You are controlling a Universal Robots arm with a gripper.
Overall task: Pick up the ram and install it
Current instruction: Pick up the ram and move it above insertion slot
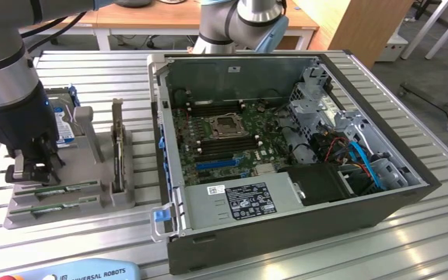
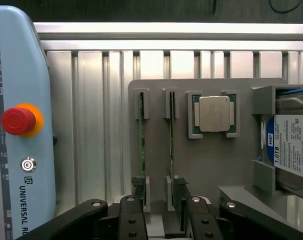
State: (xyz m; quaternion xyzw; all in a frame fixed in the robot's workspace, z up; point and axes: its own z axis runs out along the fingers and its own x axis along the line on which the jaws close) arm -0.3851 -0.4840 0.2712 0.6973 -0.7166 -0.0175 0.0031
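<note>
The gripper (image 2: 158,192) hangs with its fingers (image 2: 134,210) spread apart and empty, over the near edge of the grey holder tray (image 2: 156,85). The ram (image 2: 141,135) stands on edge in its slot, probably so the fingers can pinch its faces. Its near end lies just beside one fingertip, with a second stick (image 2: 171,135) alongside.

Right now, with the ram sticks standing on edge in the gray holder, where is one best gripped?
Take the ram mid-length, between the gray holder's end posts, from straight above, clamping its flat faces: it stands on edge with the long top edge free.
</note>
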